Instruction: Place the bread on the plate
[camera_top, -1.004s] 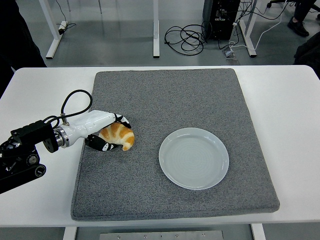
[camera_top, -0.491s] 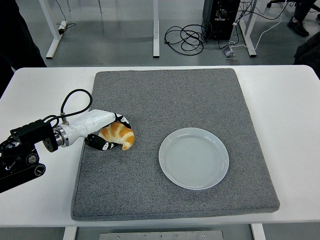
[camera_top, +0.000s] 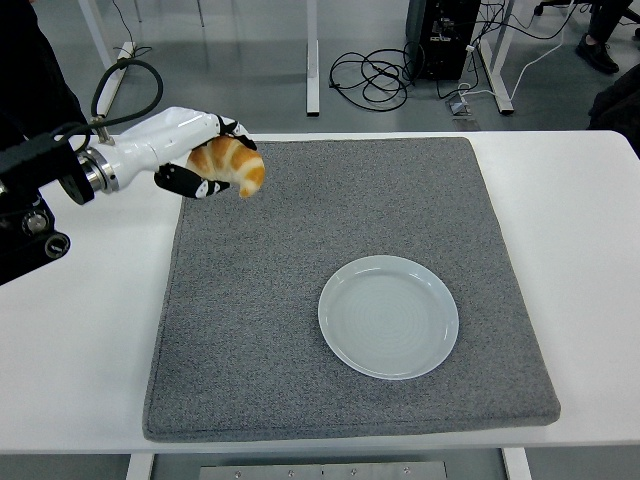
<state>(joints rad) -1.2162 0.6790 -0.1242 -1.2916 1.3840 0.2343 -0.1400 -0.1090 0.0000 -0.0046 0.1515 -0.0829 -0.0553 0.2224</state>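
1 robot hand (camera_top: 200, 160), the left, reaches in from the left edge with its fingers (camera_top: 196, 186) curled around a golden croissant-shaped bread (camera_top: 229, 163), holding it clear of the surface above the far-left corner of a grey mat (camera_top: 300, 400); the mat covers most of the white table (camera_top: 80, 350); 1 pale, empty plate (camera_top: 388, 316) sits on the mat right of centre, well apart from the bread; cables (camera_top: 368, 75) lie coiled on the floor beyond the table.
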